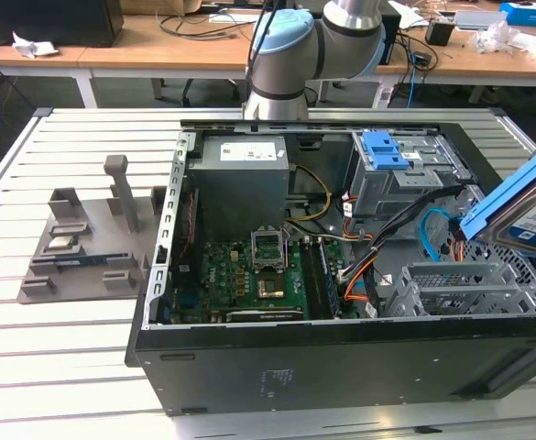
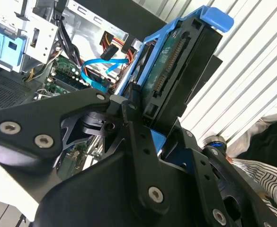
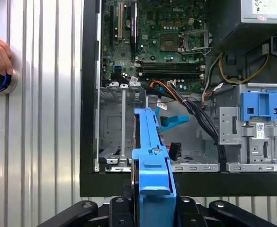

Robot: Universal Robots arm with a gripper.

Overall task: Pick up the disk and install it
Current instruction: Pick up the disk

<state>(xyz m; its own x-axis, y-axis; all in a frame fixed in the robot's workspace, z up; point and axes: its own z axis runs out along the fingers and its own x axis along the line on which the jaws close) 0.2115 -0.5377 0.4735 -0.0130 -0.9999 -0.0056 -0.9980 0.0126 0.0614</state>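
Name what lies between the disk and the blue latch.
In the first wrist view, a black cable bundle and a blue flat cable run between the disk and the blue latch.
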